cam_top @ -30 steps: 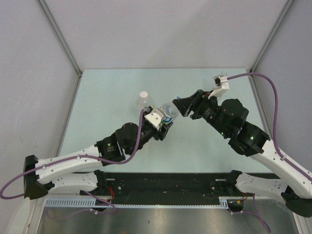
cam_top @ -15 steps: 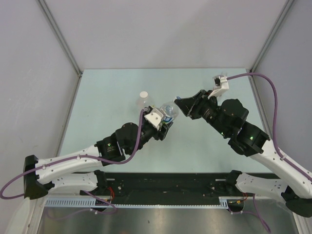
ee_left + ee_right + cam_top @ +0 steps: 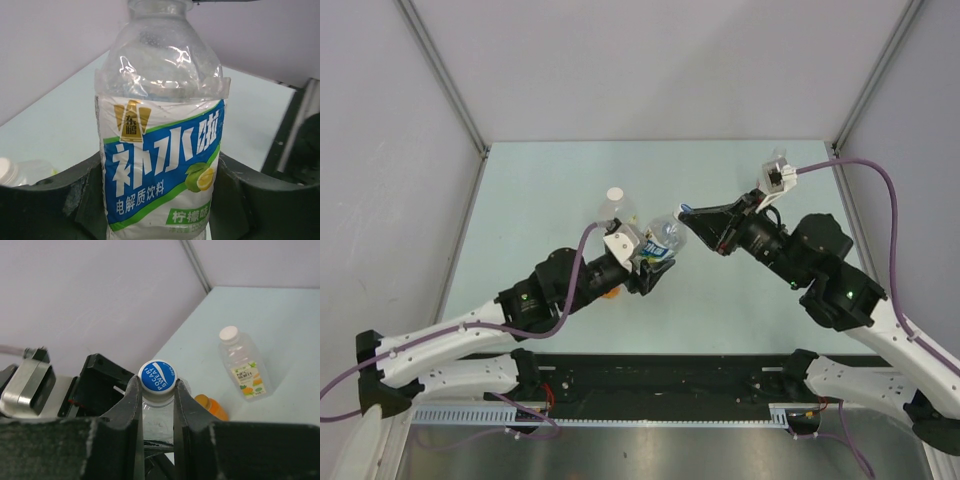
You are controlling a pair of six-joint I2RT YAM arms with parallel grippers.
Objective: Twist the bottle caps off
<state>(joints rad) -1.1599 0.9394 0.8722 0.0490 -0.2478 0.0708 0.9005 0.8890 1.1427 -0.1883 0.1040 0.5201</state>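
Firmly, the left gripper (image 3: 645,262) clamps the body of the blue-label bottle (image 3: 162,165), tilted over the middle of the table (image 3: 540,180), while the right gripper (image 3: 157,395) pinches its blue cap (image 3: 157,376), and a white-capped bottle (image 3: 242,365) stands just beyond.

The blue cap (image 3: 157,376) read "POCARI SWEAT" in white. The blue-labelled bottle (image 3: 162,170) carried "东鹏", "补水啦", "电解质饮料" and "柠檬味". Print on the white-capped bottle (image 3: 244,367) was too small to read.
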